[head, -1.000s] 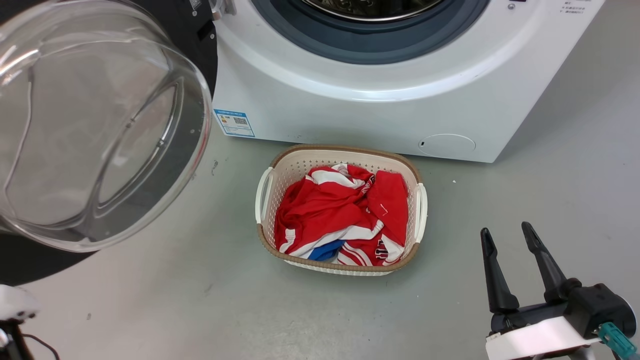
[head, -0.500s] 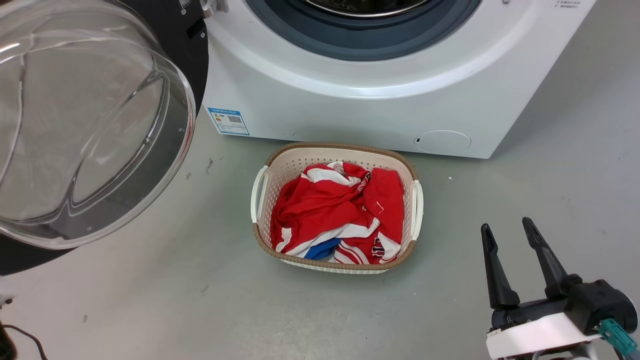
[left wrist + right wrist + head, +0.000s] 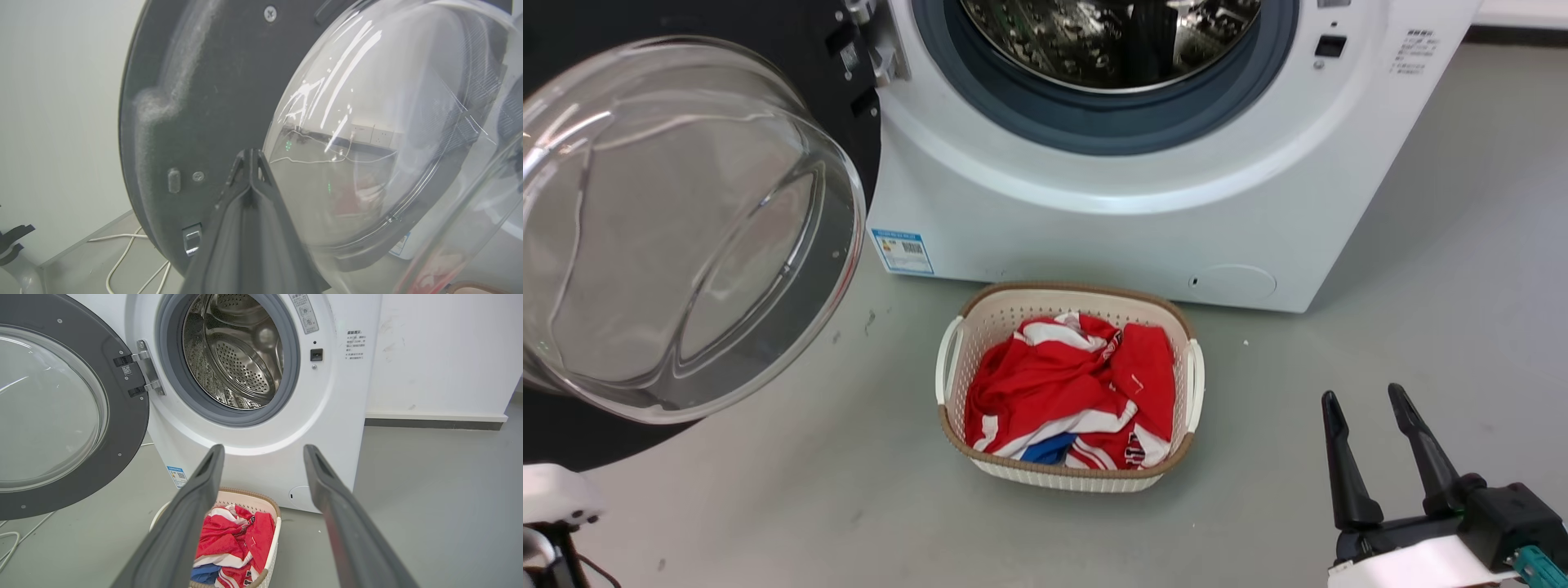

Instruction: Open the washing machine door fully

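Observation:
The washing machine door [image 3: 849,98] stands swung out to the left of the white washing machine [image 3: 1094,237], its clear glass bowl [image 3: 678,229] bulging toward me. The steel drum [image 3: 1111,41] lies exposed inside the grey gasket. In the left wrist view my left gripper [image 3: 250,154] is shut with nothing in it, its tip close to the door's black inner face [image 3: 196,102] beside the bowl [image 3: 367,122]; whether it touches I cannot tell. My right gripper [image 3: 1364,398] hangs open and empty at the lower right, well clear of the machine. In the right wrist view the right gripper [image 3: 263,449] faces the open machine [image 3: 327,416] and door [image 3: 122,428].
A cream laundry basket [image 3: 1188,376] with red, white and blue clothes sits on the grey floor just before the machine. The same basket [image 3: 269,502] lies to the left of the right fingers. White cables [image 3: 122,261] trail on the floor behind the door. A white wall [image 3: 441,355] runs to the machine's right.
The head camera has shifted, so more of the drum shows and everything sits lower in the picture. The door keeps about the same stance against the machine. The right gripper stays open.

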`<state>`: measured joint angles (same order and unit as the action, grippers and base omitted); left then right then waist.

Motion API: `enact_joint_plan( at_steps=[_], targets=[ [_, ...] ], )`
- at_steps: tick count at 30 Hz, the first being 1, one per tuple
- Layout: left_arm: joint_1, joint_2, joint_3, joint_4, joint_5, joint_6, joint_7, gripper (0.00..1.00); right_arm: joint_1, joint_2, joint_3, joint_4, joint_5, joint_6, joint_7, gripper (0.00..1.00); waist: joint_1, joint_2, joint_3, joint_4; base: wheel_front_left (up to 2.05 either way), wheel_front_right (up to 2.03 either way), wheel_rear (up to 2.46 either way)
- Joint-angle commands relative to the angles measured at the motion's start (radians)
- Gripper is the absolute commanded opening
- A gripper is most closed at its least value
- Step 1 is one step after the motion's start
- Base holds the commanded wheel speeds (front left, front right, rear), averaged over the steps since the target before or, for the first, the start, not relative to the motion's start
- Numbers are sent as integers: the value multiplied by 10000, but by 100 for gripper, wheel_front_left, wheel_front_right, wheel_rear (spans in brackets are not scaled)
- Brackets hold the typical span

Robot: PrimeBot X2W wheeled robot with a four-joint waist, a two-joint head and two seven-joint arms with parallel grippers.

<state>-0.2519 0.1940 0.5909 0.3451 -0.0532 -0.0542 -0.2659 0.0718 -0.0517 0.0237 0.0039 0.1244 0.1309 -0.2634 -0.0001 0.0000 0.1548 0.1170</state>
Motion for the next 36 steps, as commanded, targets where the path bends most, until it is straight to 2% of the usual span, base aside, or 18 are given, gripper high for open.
enact_joint_plan(
  at_steps=[1, 11, 16, 28, 29, 30, 32, 36],
  targets=[
    [258, -152, -129, -323, 126, -54, 26, 0, 110, 28, -41, -30, 56, -2, -18, 100, 1, 0, -323, -11, 0, 0, 0],
    [1360, -856, -1203, -2195, 491, -361, 26, 0, 626, 28, -454, -217, 181, -2, -18, 100, 1, 0, -1181, -58, 0, 0, 0],
    [2122, -1183, -2384, -2991, 716, -507, 26, 0, 851, 28, -615, -482, 17, -2, -18, 100, 1, 0, -1492, -248, 0, 0, 0],
    [3002, -1402, -4364, -3449, 550, -458, 26, 0, 1011, 30, -811, -927, 1, -2, -18, 100, 1, 0, -1592, -965, 0, 0, 0],
    [3069, -1412, -4482, -3432, 521, -421, 26, 15, 1030, 28, -812, -937, 2, -2, -18, 100, 1, 0, -1594, -1028, 0, 0, 0],
    [3167, -1422, -4779, -3368, 448, -227, 26, 100, 1137, 28, -842, -917, 0, -2, -18, 100, 1, 0, -1616, -1168, 0, 0, 0],
    [3416, -1431, -5200, -3387, 241, -11, 26, 100, 1214, 28, -842, -902, 43, -2, -18, 100, 1, 0, -1659, -1347, 0, 0, 0],
    [3505, -1437, -5373, -3279, 235, 136, 26, 100, 1265, 28, -816, -880, 84, -2, -18, 100, 1, 0, -1687, -1402, 0, 0, 0]
  ],
)
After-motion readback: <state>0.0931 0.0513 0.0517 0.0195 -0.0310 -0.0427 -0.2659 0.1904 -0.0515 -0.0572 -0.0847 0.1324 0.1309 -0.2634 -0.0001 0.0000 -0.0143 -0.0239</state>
